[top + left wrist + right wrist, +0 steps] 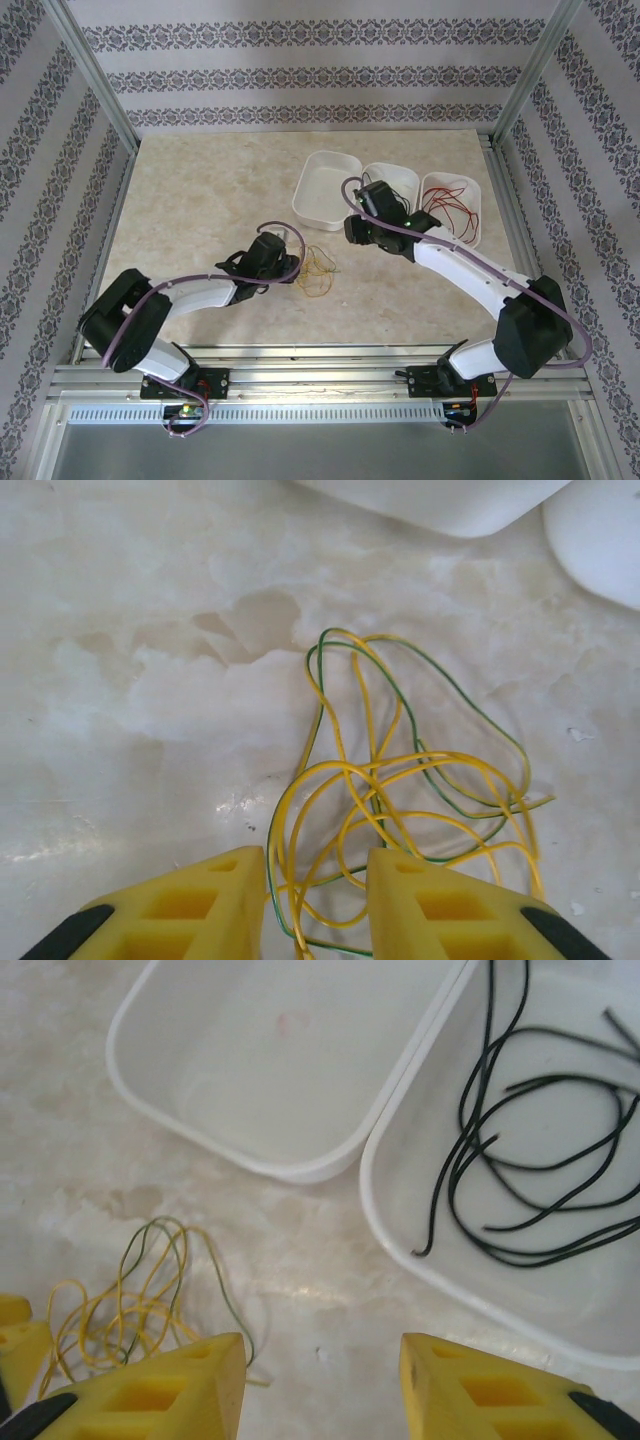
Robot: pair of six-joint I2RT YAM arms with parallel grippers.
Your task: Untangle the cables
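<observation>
The yellow wedge-fingered left gripper (315,885) is held parted around the near loops of a tangle of thin yellow and green wires (400,790) lying on the pale marbled table (120,680); nothing seems pinched, though contact is hard to judge. Light, limp, springy strands are expected; the free far green loop (335,635) is best taken. Rightward, the right gripper (322,1360) is spread wide, empty.

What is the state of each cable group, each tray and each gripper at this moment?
yellow-green cables, tangled on the table
black cables, loose in middle tray
red cables, in right tray
left tray, empty
left gripper, open over the tangle
right gripper, open, holding nothing
</observation>
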